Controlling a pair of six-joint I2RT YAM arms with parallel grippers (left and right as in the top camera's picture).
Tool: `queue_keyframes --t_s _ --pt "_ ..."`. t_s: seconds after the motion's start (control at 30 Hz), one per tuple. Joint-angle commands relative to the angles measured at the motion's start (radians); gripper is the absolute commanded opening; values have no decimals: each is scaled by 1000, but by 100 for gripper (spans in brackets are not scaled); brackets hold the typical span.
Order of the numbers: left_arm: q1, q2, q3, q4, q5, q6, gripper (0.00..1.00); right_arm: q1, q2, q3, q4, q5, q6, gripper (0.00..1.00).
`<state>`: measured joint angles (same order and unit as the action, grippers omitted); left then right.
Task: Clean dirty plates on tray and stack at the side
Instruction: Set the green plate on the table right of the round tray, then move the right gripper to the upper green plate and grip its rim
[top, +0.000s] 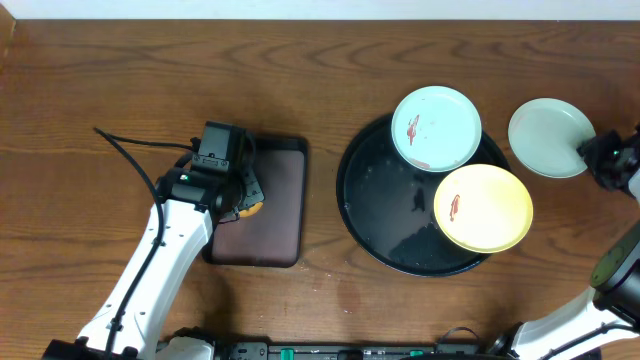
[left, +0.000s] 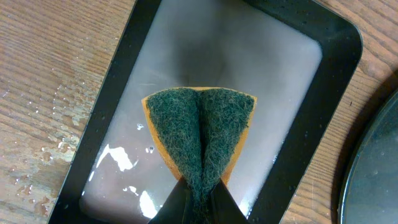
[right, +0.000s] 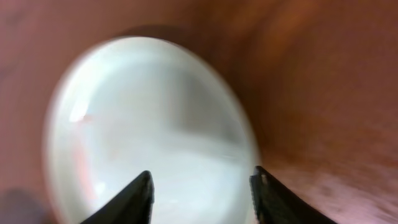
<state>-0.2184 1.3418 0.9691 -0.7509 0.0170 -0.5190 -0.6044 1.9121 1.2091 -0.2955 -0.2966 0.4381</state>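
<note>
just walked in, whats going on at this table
The left gripper pinches a folded green sponge over the wet rectangular tray. A blue plate and a yellow plate sit on the round black tray, each with a red smear. A third pale plate lies on the table to that tray's right. The right gripper hangs open over it, though that view is blurred.

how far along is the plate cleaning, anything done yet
None looks done: one pale plate lies off the round black tray, to its right, a faint red smear visible. In hand: the left gripper pinches a green sponge over the rectangular tray; the right gripper is open over that pale plate. Left: the blue plate and yellow plate sit on the black tray, each with a red smear.
</note>
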Motion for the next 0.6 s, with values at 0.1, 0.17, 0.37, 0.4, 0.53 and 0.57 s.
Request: queue_keyframes --t_s 0.1,0.17,0.37,0.4,0.53,0.57 --pt "4 3 -10 15 -5 14 7 107 -219 21 45 -238 -152 52" --pt "4 3 -10 21 -5 14 7 168 -257 21 33 -237 -286 51" --pt "4 3 -10 23 -5 14 8 404 -224 20 -23 14 -477 55" --pt "4 3 -10 22 -5 14 7 437 -198 20 -24 48 -477 55" --pt "4 3 -10 14 -5 14 7 546 -60 20 -10 206 -443 55" --pt "4 3 -10 15 -5 14 8 558 -40 20 -5 207 -444 55"
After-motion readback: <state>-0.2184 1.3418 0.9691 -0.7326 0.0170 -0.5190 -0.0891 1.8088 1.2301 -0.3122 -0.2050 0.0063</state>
